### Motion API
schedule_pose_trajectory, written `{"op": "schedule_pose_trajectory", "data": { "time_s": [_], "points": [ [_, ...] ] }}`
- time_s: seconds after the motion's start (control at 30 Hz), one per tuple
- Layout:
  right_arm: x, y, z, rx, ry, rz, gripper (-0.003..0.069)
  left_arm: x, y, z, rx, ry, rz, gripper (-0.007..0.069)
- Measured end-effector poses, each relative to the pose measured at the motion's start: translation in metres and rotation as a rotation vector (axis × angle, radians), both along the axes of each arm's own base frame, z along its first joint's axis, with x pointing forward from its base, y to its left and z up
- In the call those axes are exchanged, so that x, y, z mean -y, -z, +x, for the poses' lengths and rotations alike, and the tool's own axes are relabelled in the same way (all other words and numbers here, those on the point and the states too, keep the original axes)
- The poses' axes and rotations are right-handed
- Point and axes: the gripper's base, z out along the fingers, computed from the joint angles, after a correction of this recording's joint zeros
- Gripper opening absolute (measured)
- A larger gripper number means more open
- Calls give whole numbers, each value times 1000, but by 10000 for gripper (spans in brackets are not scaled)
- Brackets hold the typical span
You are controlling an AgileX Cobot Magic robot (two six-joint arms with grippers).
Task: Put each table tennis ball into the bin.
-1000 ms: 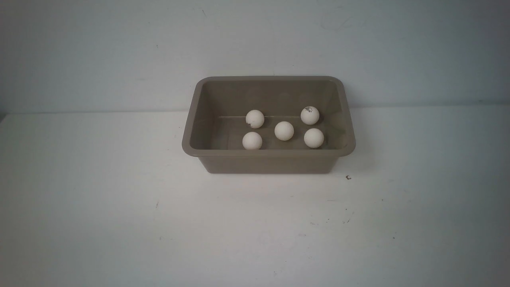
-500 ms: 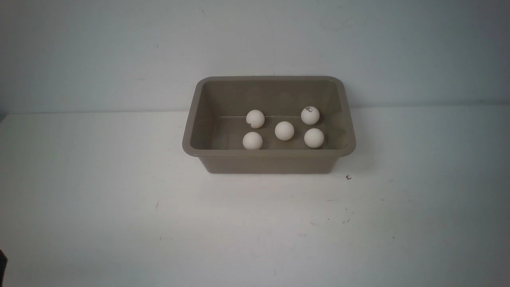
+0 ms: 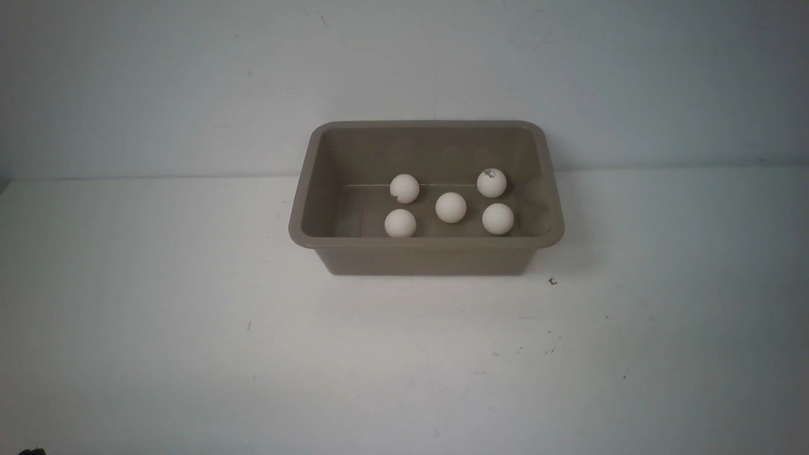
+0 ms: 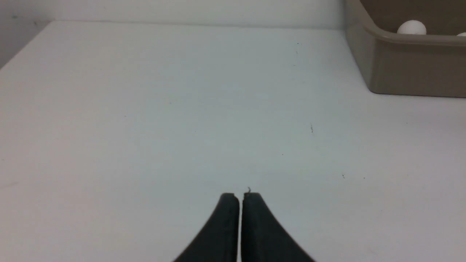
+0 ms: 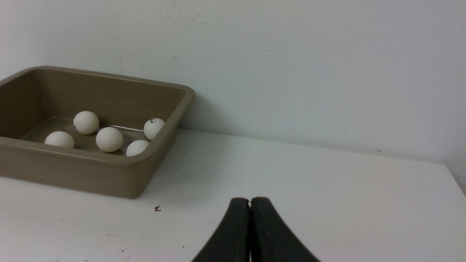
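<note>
The taupe bin (image 3: 423, 242) stands at the back middle of the white table, against the wall. Several white table tennis balls lie on its floor, among them one with a dark logo (image 3: 492, 182), one in the middle (image 3: 450, 207) and one near the front wall (image 3: 400, 222). In the right wrist view the bin (image 5: 91, 174) holds the same balls (image 5: 109, 139). My left gripper (image 4: 240, 196) is shut and empty over bare table, well short of the bin (image 4: 400, 69). My right gripper (image 5: 250, 200) is shut and empty, off the bin's right side.
A small dark speck (image 3: 553, 282) lies on the table just off the bin's front right corner. The pale wall (image 3: 404, 63) rises directly behind the bin. A dark sliver (image 3: 28, 451) shows at the front view's bottom left corner.
A dark part showed at the front view's lower left edge half a second ago; only a sliver at the bottom corner is left. The balls and bin have not moved.
</note>
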Motion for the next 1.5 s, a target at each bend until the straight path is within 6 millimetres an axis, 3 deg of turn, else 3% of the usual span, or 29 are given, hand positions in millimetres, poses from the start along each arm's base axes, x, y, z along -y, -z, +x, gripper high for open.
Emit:
{"op": "schedule_pose_trajectory", "data": {
  "time_s": [0.77,0.93,1.07,1.33,1.5],
  "points": [
    [0,1,0,-7,-2,-8,-10,0,0,0,-1,1,12,-4],
    [3,19,-17,-92,31,-14,-10,0,0,0,-1,1,12,-4],
    [4,38,-28,-49,53,-11,-10,0,0,0,-1,1,13,-4],
    [4,80,-29,-3,75,74,-10,0,0,0,-1,1,13,-4],
    [5,84,-30,16,76,82,-10,0,0,0,-1,1,13,-4]
  ]
}}
